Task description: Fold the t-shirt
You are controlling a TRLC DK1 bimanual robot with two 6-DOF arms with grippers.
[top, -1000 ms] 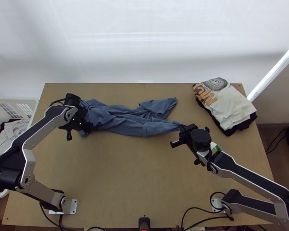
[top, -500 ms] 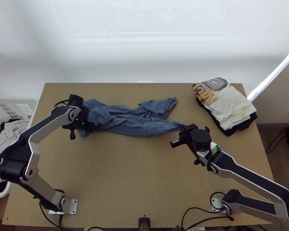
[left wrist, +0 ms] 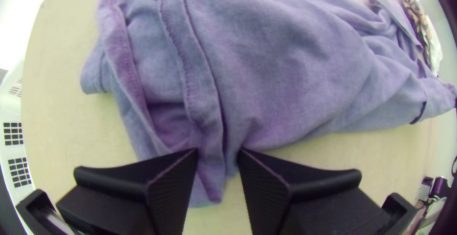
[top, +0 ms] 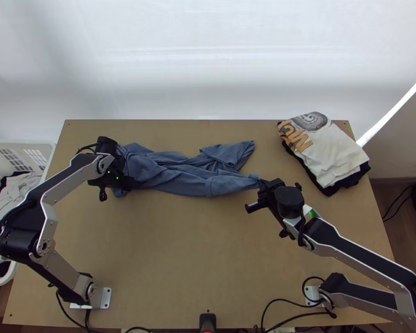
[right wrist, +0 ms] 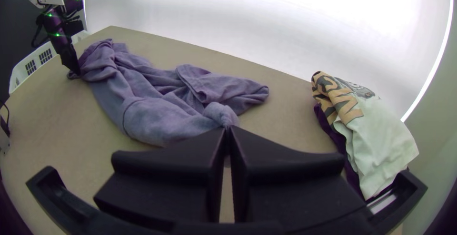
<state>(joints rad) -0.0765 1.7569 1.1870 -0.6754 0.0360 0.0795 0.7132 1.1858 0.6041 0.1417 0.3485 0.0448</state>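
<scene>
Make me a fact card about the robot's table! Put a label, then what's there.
T-shirt: blue, bunched up long and wrinkly, not folded
Right claw: shut on one end of the t-shirt
Left claw: open, cloth between its fingers, at the other end
Clothes pile: white and black, on the table's far right part
Basket: white, left of the table, clothes inside
</scene>
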